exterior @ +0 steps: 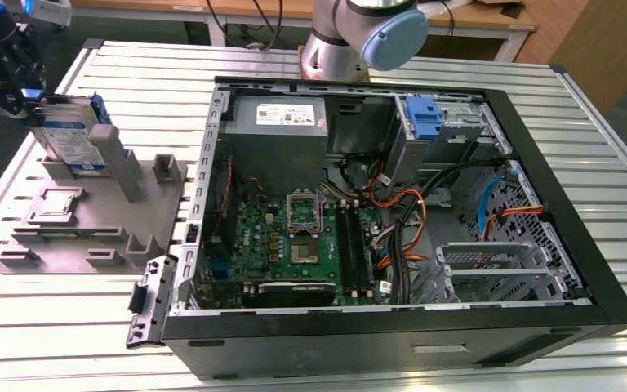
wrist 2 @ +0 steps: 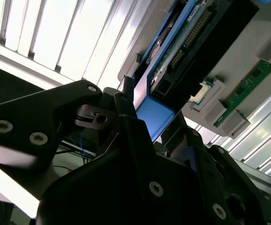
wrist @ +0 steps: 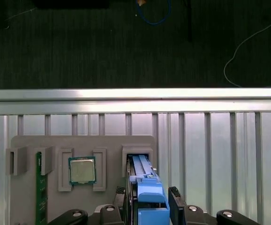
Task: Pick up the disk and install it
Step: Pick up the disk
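The disk (exterior: 74, 135) stands on edge in a slot of the grey holder (exterior: 95, 224) at the exterior view's left, its blue-and-white label and blue rails showing. My gripper (exterior: 33, 98) is at the disk's upper end. In the first wrist view the gripper (wrist: 149, 200) straddles the disk's blue rail (wrist: 147, 187), one finger on each side with narrow gaps. In the second wrist view a strip of light shows between one finger (wrist 2: 126, 91) and the disk (wrist 2: 173, 51), so the gripper (wrist 2: 149, 110) is open around it.
The open computer case (exterior: 531, 204) lies at the exterior view's right, with a blue bracket (exterior: 428, 122) in its drive bay and cables across the middle. The holder also carries a processor chip (wrist: 82, 169) and a green memory stick (wrist: 40, 187). The arm's base (exterior: 357, 33) stands behind the case.
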You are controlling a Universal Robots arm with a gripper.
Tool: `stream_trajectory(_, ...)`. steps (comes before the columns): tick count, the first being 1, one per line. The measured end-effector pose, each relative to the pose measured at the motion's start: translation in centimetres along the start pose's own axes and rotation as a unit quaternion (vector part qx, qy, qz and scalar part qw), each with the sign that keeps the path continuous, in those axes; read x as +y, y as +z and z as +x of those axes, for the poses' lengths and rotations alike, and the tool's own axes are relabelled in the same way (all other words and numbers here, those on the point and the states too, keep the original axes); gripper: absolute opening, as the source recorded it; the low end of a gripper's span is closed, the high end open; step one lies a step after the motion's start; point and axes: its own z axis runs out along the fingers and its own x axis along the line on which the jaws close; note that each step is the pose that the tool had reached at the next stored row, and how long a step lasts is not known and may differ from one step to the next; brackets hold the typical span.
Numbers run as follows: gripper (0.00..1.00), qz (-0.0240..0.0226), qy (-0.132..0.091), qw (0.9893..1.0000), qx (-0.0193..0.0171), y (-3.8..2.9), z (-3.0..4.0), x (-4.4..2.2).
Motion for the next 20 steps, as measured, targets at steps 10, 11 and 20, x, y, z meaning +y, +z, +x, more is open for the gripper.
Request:
stream_trajectory(10, 0.48, -0.0001, 0.0, 1.0, 0.0002, -0.01, 0.19, 0.0)
stream_trajectory(11, 0.48, -0.0001, 0.0, 1.0, 0.0002, -0.01, 0.23, -0.01)
stream_trajectory(20, 0.4, 0.0, 0.0, 1.0, 0.0002, -0.01, 0.26, -0.01)
